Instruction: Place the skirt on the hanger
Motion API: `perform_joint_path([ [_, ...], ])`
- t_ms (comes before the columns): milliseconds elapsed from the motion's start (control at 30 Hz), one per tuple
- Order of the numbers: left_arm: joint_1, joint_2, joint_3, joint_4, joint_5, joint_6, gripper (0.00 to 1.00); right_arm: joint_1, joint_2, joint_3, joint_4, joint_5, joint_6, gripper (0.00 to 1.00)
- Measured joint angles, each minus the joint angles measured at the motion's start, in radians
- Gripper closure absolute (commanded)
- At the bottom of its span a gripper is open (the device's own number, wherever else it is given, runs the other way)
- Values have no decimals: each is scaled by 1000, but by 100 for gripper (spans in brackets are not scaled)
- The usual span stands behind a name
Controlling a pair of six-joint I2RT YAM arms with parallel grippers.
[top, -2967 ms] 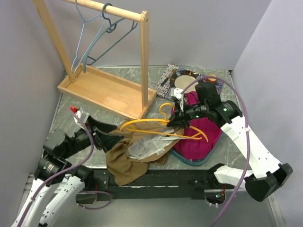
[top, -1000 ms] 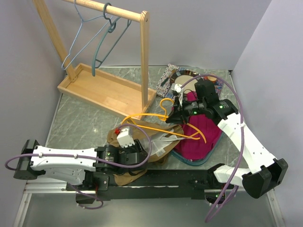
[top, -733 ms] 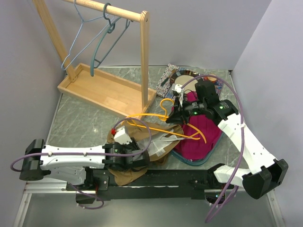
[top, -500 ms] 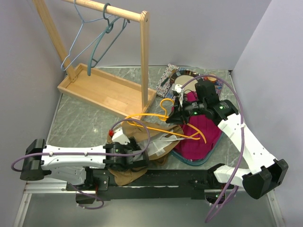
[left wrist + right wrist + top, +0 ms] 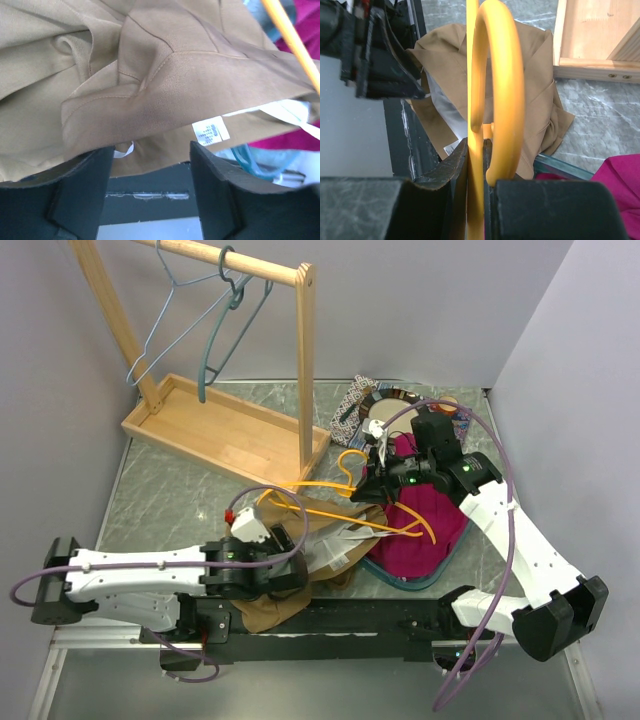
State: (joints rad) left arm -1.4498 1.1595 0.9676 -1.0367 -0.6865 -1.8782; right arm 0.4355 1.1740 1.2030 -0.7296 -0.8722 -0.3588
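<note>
Top external view: the tan skirt (image 5: 300, 550) lies crumpled on the table (image 5: 170, 500) at its near edge, between the two arms, with the yellow hanger (image 5: 320, 508) slanting across its far side. The right gripper (image 5: 372, 487) is pinched on the hanger close to the hook and holds it low over the cloth. The left gripper (image 5: 285, 575) sits at the skirt's near edge.

Left wrist view: the left gripper's fingers (image 5: 80, 190) are spread, and a folded edge of the skirt, with a white label (image 5: 211, 131) under it, lies just ahead of them; nothing is clamped.

Right wrist view: the hanger's shaft runs between the pressed-together fingers (image 5: 445, 175), with the skirt below and beyond it.

The step in hand appears to be taking hold of the skirt's edge. To do it well, the left gripper should advance until the folded edge is deep between the fingers, close on one band of cloth rather than a bunch of layers, and lift only once the grip is firm. The right gripper should hold the hanger steady and level so the opening can be drawn over one arm.
</note>
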Motion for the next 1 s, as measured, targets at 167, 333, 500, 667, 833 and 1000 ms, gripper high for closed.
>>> perform_joint_path([
  [167,0,-65,-35,19,13,38,47,0,-2,-1,3,0,0,100],
  [333,0,-26,-45,23,47,83,50,-1,-2,-1,4,-1,0,100],
  [500,0,39,-45,28,56,133,48,-1,-2,-1,4,-2,-1,100],
  [667,0,114,-20,11,60,191,50,-1,-10,-19,8,-5,-1,100],
  [833,0,130,6,8,51,271,67,-2,-10,-19,9,-8,-1,100],
  [1000,0,166,47,1,30,347,78,-2,-11,-19,9,-8,-1,100],
])
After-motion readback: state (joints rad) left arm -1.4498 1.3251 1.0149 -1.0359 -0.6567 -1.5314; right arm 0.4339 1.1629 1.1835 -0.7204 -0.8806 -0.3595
